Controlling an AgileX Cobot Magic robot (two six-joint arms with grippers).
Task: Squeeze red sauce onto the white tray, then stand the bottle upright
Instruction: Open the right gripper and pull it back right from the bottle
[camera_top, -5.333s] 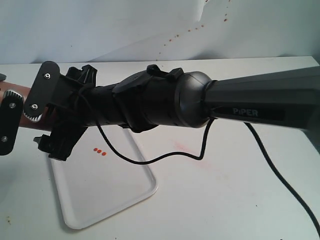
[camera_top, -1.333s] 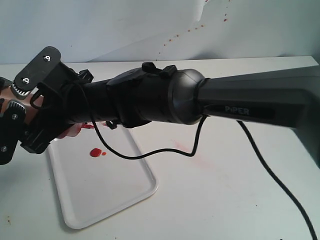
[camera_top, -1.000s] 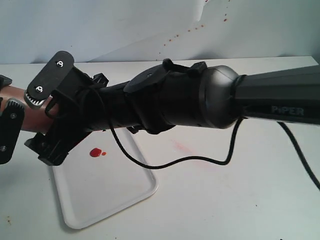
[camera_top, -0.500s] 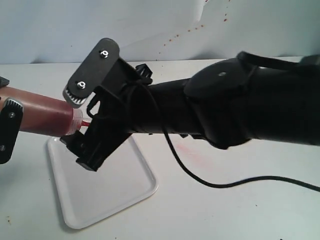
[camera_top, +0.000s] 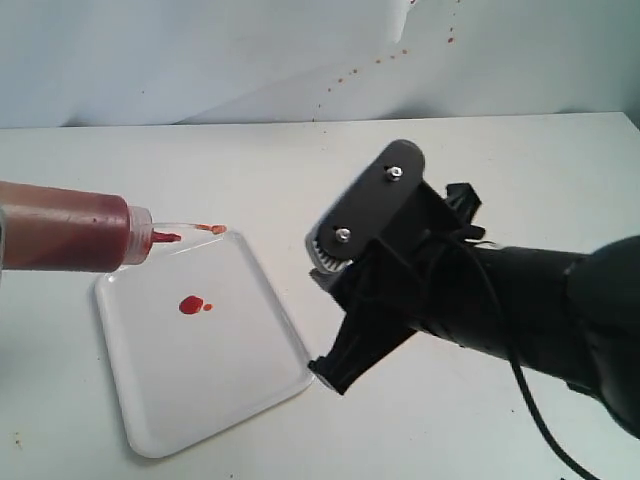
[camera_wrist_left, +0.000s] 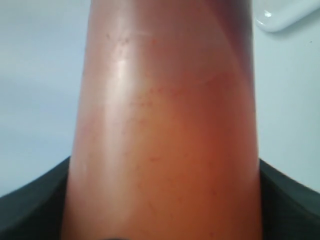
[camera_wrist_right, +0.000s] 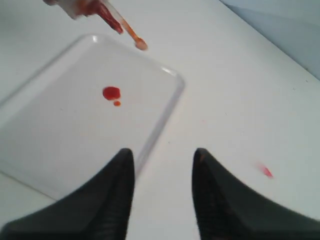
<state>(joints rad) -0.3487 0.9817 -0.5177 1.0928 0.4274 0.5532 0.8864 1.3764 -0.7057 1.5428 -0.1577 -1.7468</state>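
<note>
The right claw (camera_top: 322, 318) hangs above the bench (camera_top: 480, 170) at the white tray's (camera_top: 210, 390) 3 o'clock, its jaws apart with nothing between them. A round blob of red sauce (camera_top: 190, 305) with a tiny droplet lies toward the tray's 11 o'clock corner. Beyond it, the left claw (camera_wrist_left: 160, 215) grips the bottle (camera_top: 60, 228), held level at 9 o'clock with its nozzle (camera_top: 160, 238) pointing toward 3 o'clock.

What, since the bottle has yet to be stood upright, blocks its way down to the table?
Nothing visible. The bottle hangs sideways, reaching over the far left edge of the tray; under it are only that tray, a sauce blob and the table. The right gripper is off to one side, apart from it.
</note>
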